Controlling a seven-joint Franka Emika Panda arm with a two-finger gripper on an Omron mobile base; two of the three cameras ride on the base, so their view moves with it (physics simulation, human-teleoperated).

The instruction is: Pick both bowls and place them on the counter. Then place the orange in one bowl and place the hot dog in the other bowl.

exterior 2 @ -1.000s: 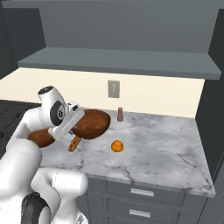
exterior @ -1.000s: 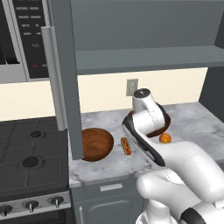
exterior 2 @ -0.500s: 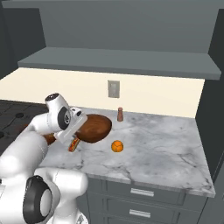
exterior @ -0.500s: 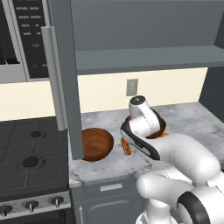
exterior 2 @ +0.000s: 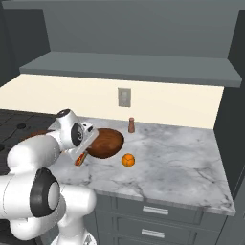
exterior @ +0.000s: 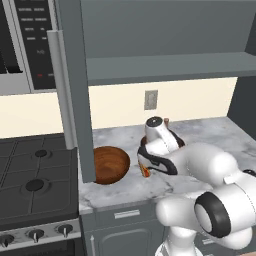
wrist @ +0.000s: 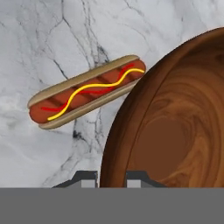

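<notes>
One bowl (wrist: 175, 131) rim, apparently pinched by the hand (wrist: 111, 177), nearly touches the hot dog (wrist: 87, 92).

A glossy, deep reddish-brown wooden bowl (wrist: 175, 127) sits at the right on white-grey veined marble counter (wrist: 52, 39). Just beside its rim, to the left, lies a tan-bunned hot dog (wrist: 87, 91) with red sausage and yellow mustard.

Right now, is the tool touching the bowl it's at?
Touching. In the hand view the tool is shut on the rim of the bowl, one fingertip on each side of the wall. The hot dog lies beside the bowl on the counter.
</notes>
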